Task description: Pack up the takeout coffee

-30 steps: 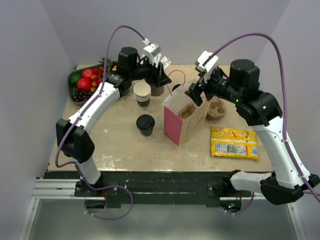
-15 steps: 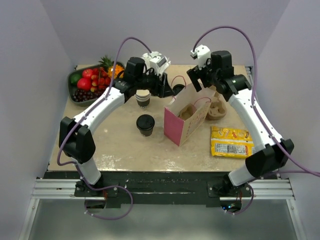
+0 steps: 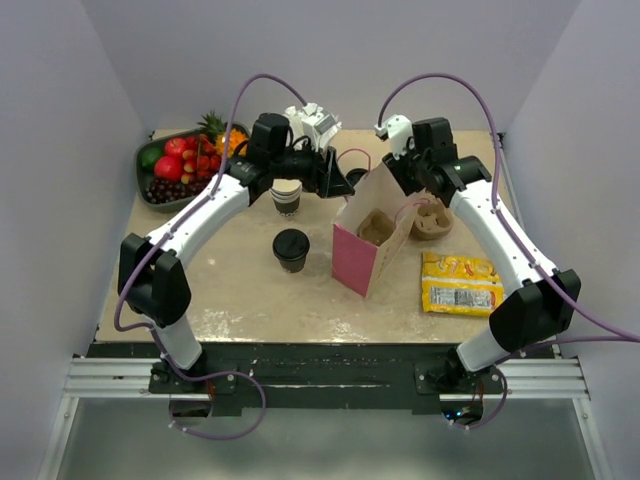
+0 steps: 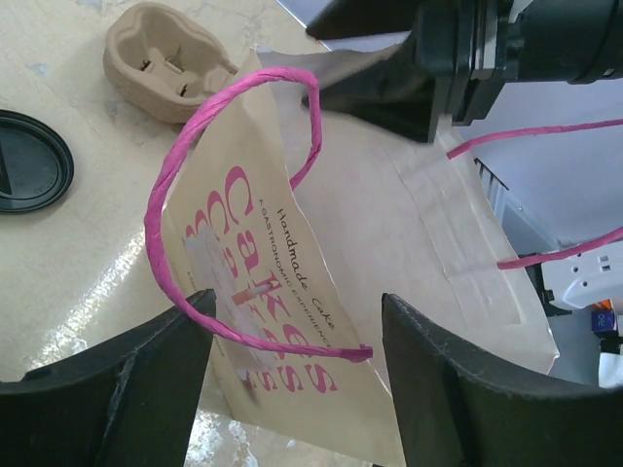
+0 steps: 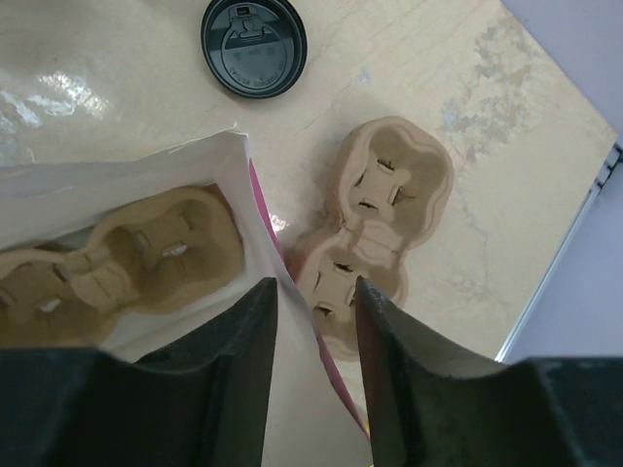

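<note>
The takeout coffee, a dark cup with a black lid, stands on the table left of a pink and kraft paper bag. The bag stands open with a brown cup carrier inside. My left gripper is open at the bag's back left. In the left wrist view the bag's pink handle loops between my left gripper's fingers. My right gripper is open at the bag's back right. In the right wrist view my right gripper straddles the bag's rim, with a gap showing.
A second cup carrier lies right of the bag. A loose black lid lies on the table near it. A stack of lidless cups, a fruit tray and a yellow snack packet also share the table.
Both arms have moved in to the bag's top. The right jaws have narrowed over the rim. The bag now stands narrower and more upright.
</note>
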Tool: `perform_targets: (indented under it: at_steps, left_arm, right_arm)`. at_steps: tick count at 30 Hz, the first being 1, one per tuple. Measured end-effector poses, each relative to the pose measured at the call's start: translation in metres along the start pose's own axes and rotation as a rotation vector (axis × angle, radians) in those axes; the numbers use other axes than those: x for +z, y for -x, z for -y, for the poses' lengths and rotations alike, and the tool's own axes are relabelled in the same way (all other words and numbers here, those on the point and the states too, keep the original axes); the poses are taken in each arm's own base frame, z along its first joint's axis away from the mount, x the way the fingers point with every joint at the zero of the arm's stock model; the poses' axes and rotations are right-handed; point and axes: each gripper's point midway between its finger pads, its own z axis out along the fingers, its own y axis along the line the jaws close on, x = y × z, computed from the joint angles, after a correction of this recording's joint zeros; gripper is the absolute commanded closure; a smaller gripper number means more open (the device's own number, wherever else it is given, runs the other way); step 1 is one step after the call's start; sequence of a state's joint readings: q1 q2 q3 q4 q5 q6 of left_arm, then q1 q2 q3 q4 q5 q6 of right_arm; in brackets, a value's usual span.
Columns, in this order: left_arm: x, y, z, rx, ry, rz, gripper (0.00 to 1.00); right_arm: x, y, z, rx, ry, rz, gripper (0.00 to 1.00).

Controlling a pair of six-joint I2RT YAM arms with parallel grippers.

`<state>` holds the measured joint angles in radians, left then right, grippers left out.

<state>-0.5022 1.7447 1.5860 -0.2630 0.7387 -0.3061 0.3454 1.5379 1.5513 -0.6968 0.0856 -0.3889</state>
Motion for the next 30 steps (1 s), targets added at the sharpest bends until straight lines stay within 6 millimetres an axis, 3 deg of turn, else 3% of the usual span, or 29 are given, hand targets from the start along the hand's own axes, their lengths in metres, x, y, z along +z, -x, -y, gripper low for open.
perform_targets:
  at_steps: [2, 5, 10, 13, 14, 16, 17, 18, 23, 30]
  left_arm:
    - [0.000, 0.000, 0.001, -0.001, -0.005, -0.002, 0.26]
    - [0.001, -0.003, 0.001, 0.007, 0.014, -0.011, 0.25]
    - [0.008, -0.014, 0.010, 0.042, 0.038, -0.042, 0.31]
    - [0.014, -0.020, 0.020, 0.067, 0.034, -0.058, 0.46]
    - [0.016, -0.021, 0.022, 0.075, 0.029, -0.062, 0.58]
    - [0.018, -0.021, 0.028, 0.088, 0.022, -0.068, 0.74]
    - [0.018, -0.019, 0.030, 0.097, 0.019, -0.066, 0.92]
    - [0.018, -0.016, 0.033, 0.111, 0.018, -0.060, 1.00]
    - [0.013, 0.002, 0.039, 0.198, 0.013, -0.034, 1.00]
    - [0.001, 0.020, 0.059, 0.366, -0.056, 0.016, 1.00]
  right_arm:
    - [0.000, -0.002, -0.001, -0.004, 0.010, -0.004, 0.87]
    - [0.000, -0.001, -0.004, -0.004, 0.029, 0.002, 1.00]
    - [-0.001, -0.001, -0.009, 0.019, 0.053, 0.006, 1.00]
    - [-0.005, -0.002, -0.013, 0.033, 0.068, 0.009, 1.00]
    - [-0.007, -0.003, -0.014, 0.037, 0.074, 0.007, 1.00]
    - [-0.009, -0.006, -0.016, 0.051, 0.079, 0.000, 1.00]
    - [-0.011, -0.007, -0.017, 0.057, 0.079, -0.002, 1.00]
    - [-0.012, -0.008, -0.017, 0.067, 0.079, -0.002, 1.00]
    - [-0.034, -0.017, -0.026, 0.128, 0.092, 0.029, 1.00]
    - [-0.093, -0.033, -0.044, 0.248, 0.089, 0.267, 1.00]
